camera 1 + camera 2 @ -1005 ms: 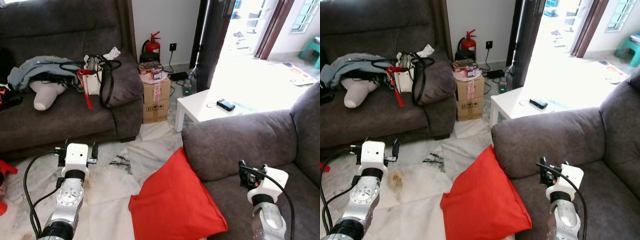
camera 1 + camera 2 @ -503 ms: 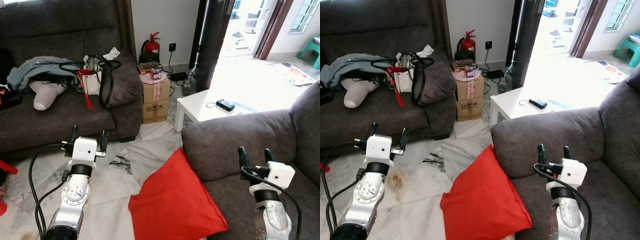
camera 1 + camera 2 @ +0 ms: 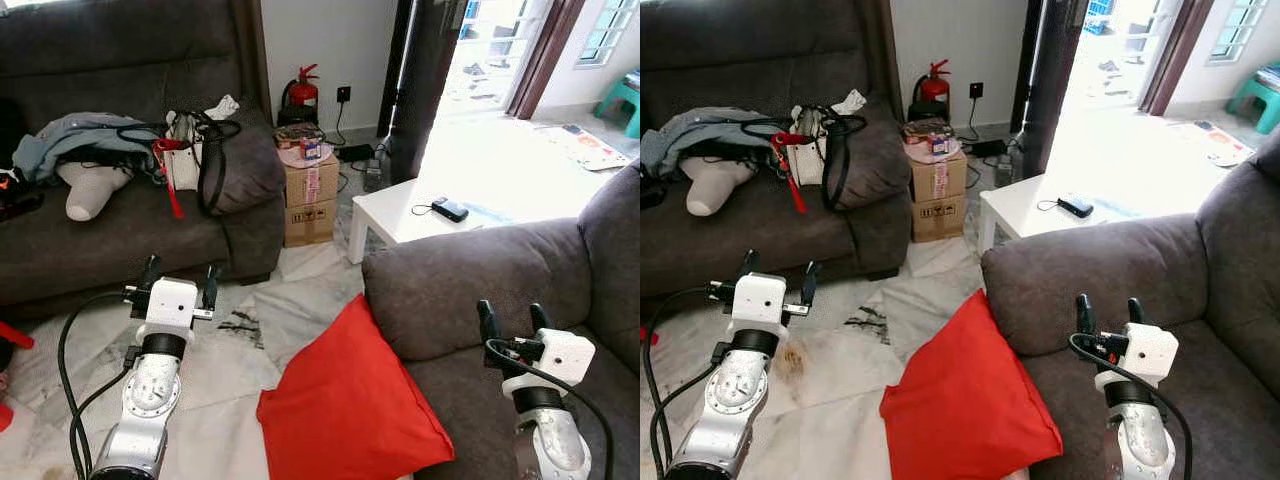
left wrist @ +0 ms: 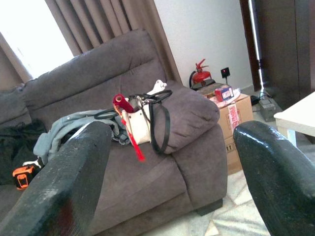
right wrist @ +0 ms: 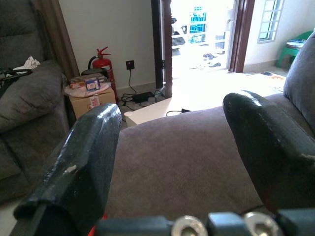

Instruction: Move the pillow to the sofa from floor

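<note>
Both grippers have risen and tilted up to about level since a second ago, fingers now pointing forward and spread apart, holding nothing. From where I stand, the left gripper (image 3: 180, 280) hovers over the pale marble floor (image 3: 300, 300) in front of the cluttered dark grey sofa (image 3: 120, 230), and the right gripper (image 3: 514, 320) hangs above the seat of the nearer grey fabric sofa (image 3: 470, 280).

Between them, the square red pillow (image 3: 350, 410) sits on the floor, leaning against the front of the nearer sofa, untouched.

To do the pickup well, I'd say both arms should come down and inward, one gripper on each side edge of the pillow, squeezing the soft corners firmly so it doesn't sag free, then lift clear of the seat edge before setting it down.

As for containers: a white handbag with black straps (image 3: 195, 150) sits on the far sofa's seat, contents hidden; a brown cardboard box (image 3: 312, 195) stands closed beside that sofa, with small packets resting on top.
</note>
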